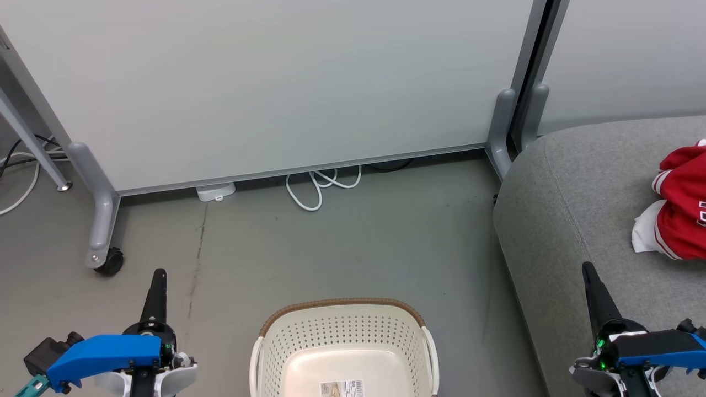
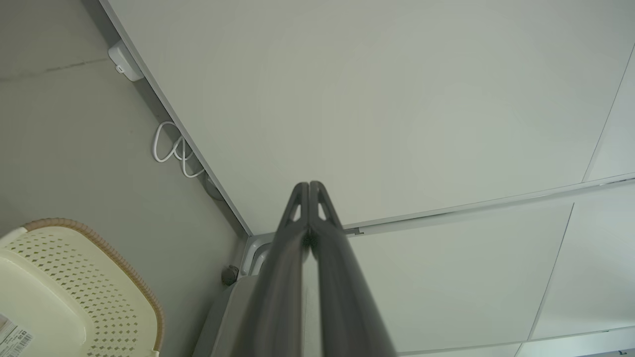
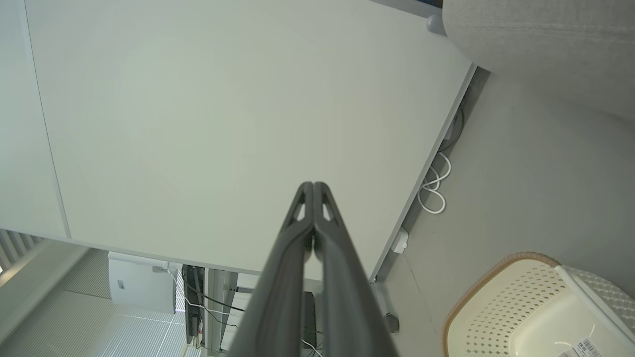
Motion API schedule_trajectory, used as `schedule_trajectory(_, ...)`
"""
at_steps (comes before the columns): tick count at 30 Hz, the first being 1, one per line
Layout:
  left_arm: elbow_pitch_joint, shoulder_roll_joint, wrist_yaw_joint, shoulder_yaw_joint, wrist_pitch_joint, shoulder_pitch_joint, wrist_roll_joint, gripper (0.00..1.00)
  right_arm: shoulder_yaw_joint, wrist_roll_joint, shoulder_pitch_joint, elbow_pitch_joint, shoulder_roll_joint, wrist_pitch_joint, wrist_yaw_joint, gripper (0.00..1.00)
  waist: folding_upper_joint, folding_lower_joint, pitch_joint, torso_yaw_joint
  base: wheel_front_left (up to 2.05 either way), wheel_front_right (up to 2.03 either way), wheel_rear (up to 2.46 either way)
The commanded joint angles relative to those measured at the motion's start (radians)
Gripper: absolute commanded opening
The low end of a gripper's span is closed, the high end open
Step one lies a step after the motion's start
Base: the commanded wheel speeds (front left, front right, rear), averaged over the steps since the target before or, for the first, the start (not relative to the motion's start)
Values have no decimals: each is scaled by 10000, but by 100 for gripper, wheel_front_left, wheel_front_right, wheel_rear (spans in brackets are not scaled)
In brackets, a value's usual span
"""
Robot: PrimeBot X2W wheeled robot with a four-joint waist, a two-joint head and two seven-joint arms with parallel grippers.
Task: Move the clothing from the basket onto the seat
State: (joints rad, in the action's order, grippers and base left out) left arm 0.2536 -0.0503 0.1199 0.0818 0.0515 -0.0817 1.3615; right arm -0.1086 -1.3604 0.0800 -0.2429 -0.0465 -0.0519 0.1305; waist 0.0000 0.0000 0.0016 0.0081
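Observation:
The cream basket (image 1: 342, 331) with a brown rim stands on the floor at the bottom centre; its inside shows a bare bottom with a label, no fabric. It also appears as basket (image 2: 74, 277) and basket (image 3: 521, 307) in the wrist views. Red clothing (image 1: 681, 207) with white trim lies bunched on the grey seat (image 1: 579, 209) at the right edge. My left gripper (image 1: 159, 275) is shut and empty, left of the basket. My right gripper (image 1: 588, 270) is shut and empty, over the seat's front part. Both wrist views show the fingers pressed together: left gripper (image 2: 308, 184), right gripper (image 3: 313, 184).
A pale partition panel (image 1: 276, 82) on castors (image 1: 110, 262) stands behind the basket. A white cable loop (image 1: 320, 184) and a small white box (image 1: 216, 192) lie at its foot. Grey floor (image 1: 342, 248) spreads between panel and basket.

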Motion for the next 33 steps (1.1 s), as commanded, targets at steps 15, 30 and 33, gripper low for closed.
schedule_trajectory(15, -99, 2, 101, 214, 360, -273, 1360, 0, -47, -1372, 269, -1, -58, -366, 4, 0, 0, 0, 7, -39, 0, 0, 0)
schedule_trajectory(30, -105, 3, 141, 319, 609, -321, 2341, 0, -61, -2358, 332, -25, -61, -603, 4, 0, 0, 0, 13, -73, 0, 0, 0)
schedule_trajectory(33, -104, 4, 146, 348, 660, -334, 2544, 0, -66, -2555, 354, -31, -61, -664, 5, 0, 0, 0, 14, -80, 0, 0, 0)
